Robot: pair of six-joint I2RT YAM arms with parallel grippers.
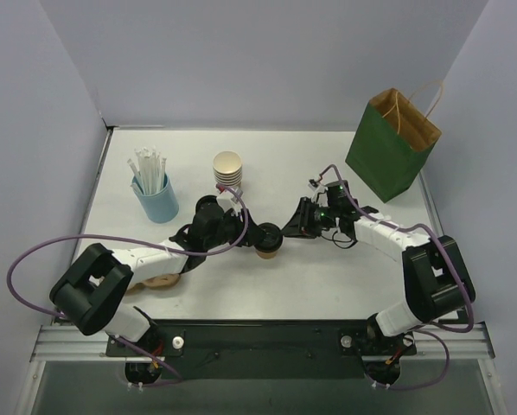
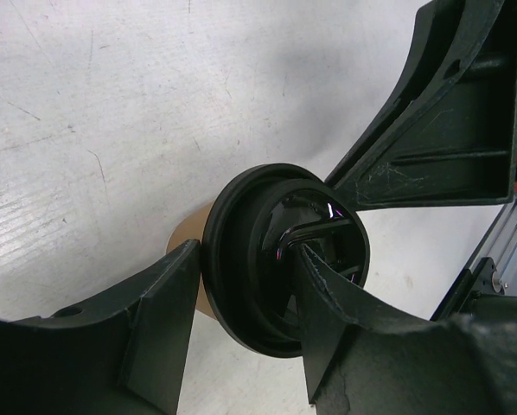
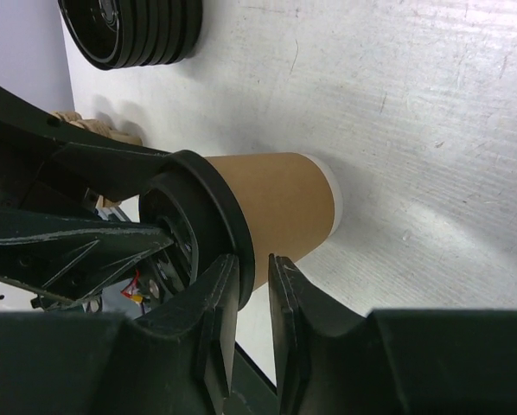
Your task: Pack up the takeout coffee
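The takeout coffee (image 1: 269,242), a kraft-brown cup (image 3: 280,207) under a black lid (image 2: 258,285), stands upright mid-table between both arms. My left gripper (image 1: 253,235) reaches it from the left and stands open astride the lid's rim (image 2: 245,251). One of its fingers (image 2: 159,324) lies against the rim's outer edge, and the other finger (image 2: 354,337) crosses over the lid's top. My right gripper (image 1: 289,229) comes from the right with its jaws drawn close onto the near edge of the lid's rim (image 3: 254,258). A sliver of cup wall shows between them.
A green paper bag (image 1: 390,147) stands open at the back right. A stack of lidless tan cups (image 1: 228,170) and a blue holder of wrapped straws (image 1: 155,199) sit at the back left. Several loose black lids (image 3: 133,35) are stacked beyond the cup.
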